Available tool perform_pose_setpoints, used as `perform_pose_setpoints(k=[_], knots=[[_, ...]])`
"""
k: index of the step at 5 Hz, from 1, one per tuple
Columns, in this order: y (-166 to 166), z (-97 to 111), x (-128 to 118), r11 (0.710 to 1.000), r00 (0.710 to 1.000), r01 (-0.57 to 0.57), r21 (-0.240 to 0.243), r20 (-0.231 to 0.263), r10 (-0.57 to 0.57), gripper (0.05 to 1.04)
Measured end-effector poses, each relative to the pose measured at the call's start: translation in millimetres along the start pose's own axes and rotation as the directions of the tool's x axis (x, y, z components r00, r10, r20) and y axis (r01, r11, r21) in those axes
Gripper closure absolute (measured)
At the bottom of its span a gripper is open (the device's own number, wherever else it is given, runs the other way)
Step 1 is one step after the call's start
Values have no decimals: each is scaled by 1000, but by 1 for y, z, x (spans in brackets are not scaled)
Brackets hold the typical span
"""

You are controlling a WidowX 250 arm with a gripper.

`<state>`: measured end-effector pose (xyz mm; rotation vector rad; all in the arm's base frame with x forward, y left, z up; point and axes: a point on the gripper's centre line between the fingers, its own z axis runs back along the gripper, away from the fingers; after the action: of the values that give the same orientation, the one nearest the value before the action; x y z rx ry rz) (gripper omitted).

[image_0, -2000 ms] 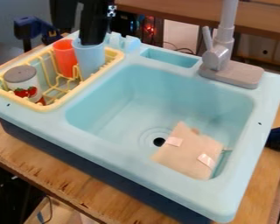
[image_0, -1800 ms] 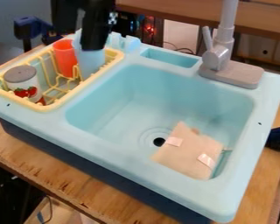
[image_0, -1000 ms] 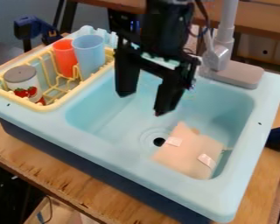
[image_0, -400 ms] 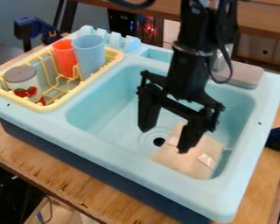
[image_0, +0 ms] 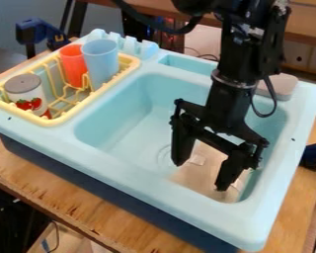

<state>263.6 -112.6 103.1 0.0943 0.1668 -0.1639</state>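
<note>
Tool point(image_0: 200, 176) over the near right part of the basin, fingers spread well apart, tips pointing down. Released state; nothing grasped. Arm point(image_0: 236, 84) comes in from the top edge, black, a cable looping off to its upper left and another beside the wrist.

Flat beige piece point(image_0: 195, 180) on the basin floor, below the tool, near the front right corner. Partly covered by the fingers from this angle; a bit of it visible between them. Contact between fingertips and piece: cannot tell. Pale strip point(image_0: 197, 159) on its surface, just beside the left-hand finger as seen here.

Sink point(image_0: 140, 185) light blue, darker blue along its lower front side, set on a wooden counter point(image_0: 28, 170). Small oblong recess point(image_0: 187, 64) in the back rim. Grey faucet base point(image_0: 283, 85) at the back right, partly behind the arm.

Yellow rack point(image_0: 40, 120) in the left section of the sink unit. Inside: orange cup point(image_0: 73, 65) and light blue cup point(image_0: 100, 60), side by side toward the back; nearer the front left corner, white can point(image_0: 27, 94) with a grey top and red strawberries on its side. Dark blue clamp point(image_0: 38, 31) beyond the rack, upper left.
</note>
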Motion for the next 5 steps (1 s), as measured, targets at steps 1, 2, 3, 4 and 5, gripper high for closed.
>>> perform_pose_setpoints(k=[1, 2, 3, 4, 5], knots=[[-1, -2, 5, 1000, 999, -24, -3, 21, 24, 83], [-2, -3, 7, 1000, 999, -6, -11, 38, 6, 83], [-1, -12, 6, 999, 999, -4, -47, 33, 6, 83], [4, -20, 9, 993, 999, -1, -119, 43, 6, 83], [6, -22, 14, 981, 996, 25, -190, 86, -9, 83]])
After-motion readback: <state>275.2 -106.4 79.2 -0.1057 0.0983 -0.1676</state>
